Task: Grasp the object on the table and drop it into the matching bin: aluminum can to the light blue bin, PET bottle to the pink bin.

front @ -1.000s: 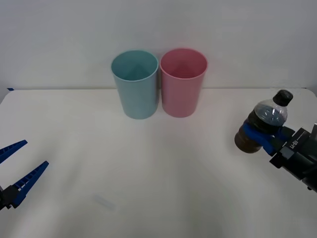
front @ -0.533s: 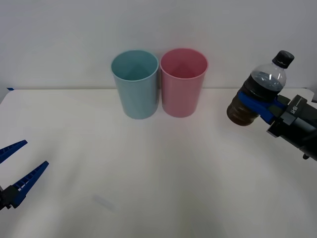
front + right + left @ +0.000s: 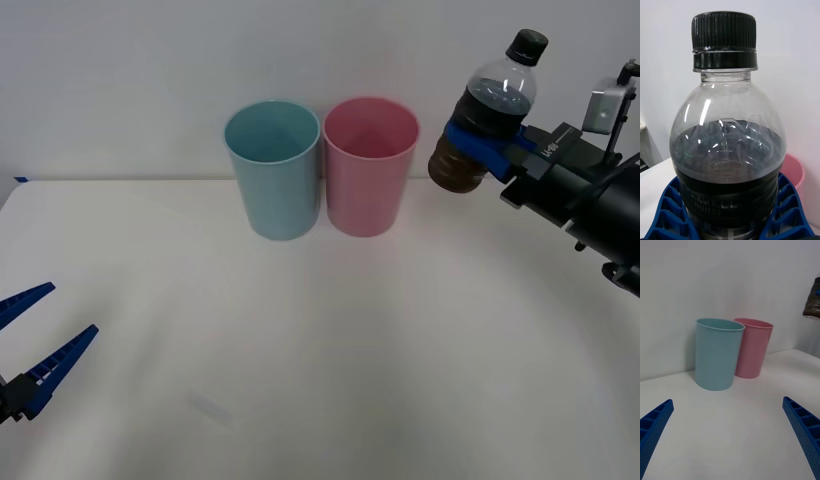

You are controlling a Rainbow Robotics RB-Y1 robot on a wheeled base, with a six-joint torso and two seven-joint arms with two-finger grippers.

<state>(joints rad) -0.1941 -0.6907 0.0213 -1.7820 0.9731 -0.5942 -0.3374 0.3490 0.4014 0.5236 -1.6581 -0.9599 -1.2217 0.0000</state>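
The PET bottle [image 3: 487, 112], clear and ribbed with dark brown liquid and a black cap, hangs in the air, slightly tilted. My right gripper [image 3: 478, 142] is shut on its ribbed body. The bottle is to the right of the pink bin [image 3: 369, 170], with its base about level with the bin's rim. The light blue bin [image 3: 273, 175] stands touching the pink bin on its left. In the right wrist view the bottle [image 3: 728, 142] sits between blue fingers [image 3: 666, 213], with the pink bin [image 3: 794, 174] behind it. My left gripper [image 3: 73, 308] waits open at the table's near left.
The white table [image 3: 300, 340] stretches from the bins to the near edge, with a plain wall behind. The left wrist view looks across the table [image 3: 733, 435] at the light blue bin [image 3: 717, 354], the pink bin [image 3: 752, 348] and the raised bottle [image 3: 812, 300].
My right gripper has lifted the bottle up and to the left, from low over the table's right side to beside the pink bin's rim. The left arm has not moved.
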